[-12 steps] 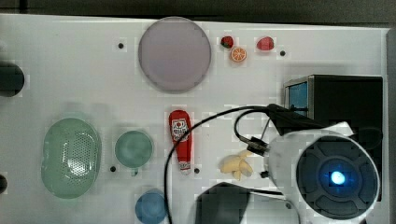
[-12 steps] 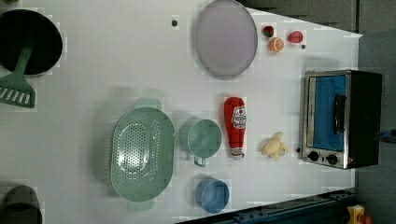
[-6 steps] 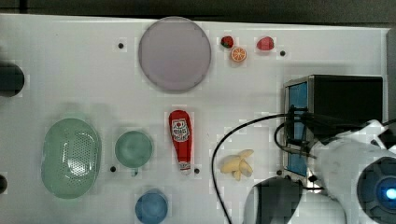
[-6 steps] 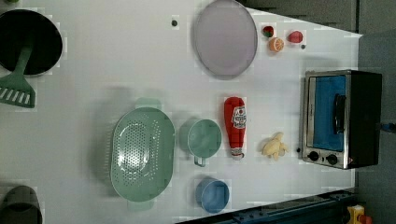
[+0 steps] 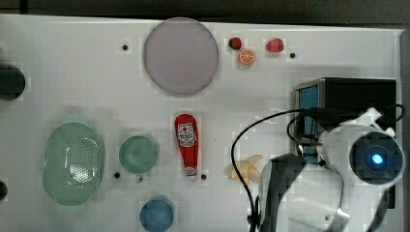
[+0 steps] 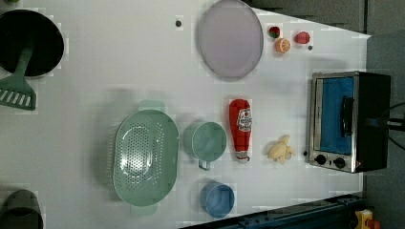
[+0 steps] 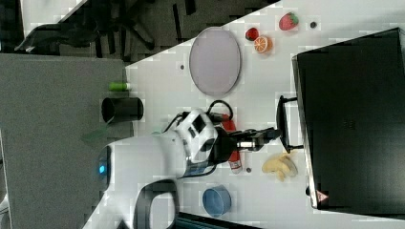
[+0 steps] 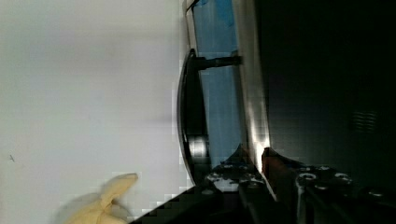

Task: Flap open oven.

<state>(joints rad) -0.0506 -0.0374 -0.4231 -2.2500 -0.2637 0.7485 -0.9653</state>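
Observation:
The oven (image 5: 358, 96) stands at the top view's right edge of the white table, its blue door (image 6: 334, 114) shut. The black bar handle (image 7: 281, 123) sticks out from the door toward the table's middle. My gripper (image 7: 273, 133) points nearly straight down from the white arm (image 5: 367, 159) and ends right at the handle's lower half in the right view. In the wrist view the handle (image 8: 189, 107) lies just beside my fingertips (image 8: 238, 161). The gripper (image 8: 256, 161) is open by a narrow gap, with only the oven's silver frame showing beyond it.
A toy banana (image 5: 246, 169) lies close in front of the oven door. A red ketchup bottle (image 5: 187, 144), green cup (image 5: 139, 153), blue bowl (image 5: 156, 214), green colander (image 5: 72, 162) and grey plate (image 5: 180, 55) spread toward the top view's left. Small toy fruits (image 5: 247, 56) sit beside the plate.
The arm has swung toward the top view's right, from over the banana to over the oven's front. The oven door stays shut.

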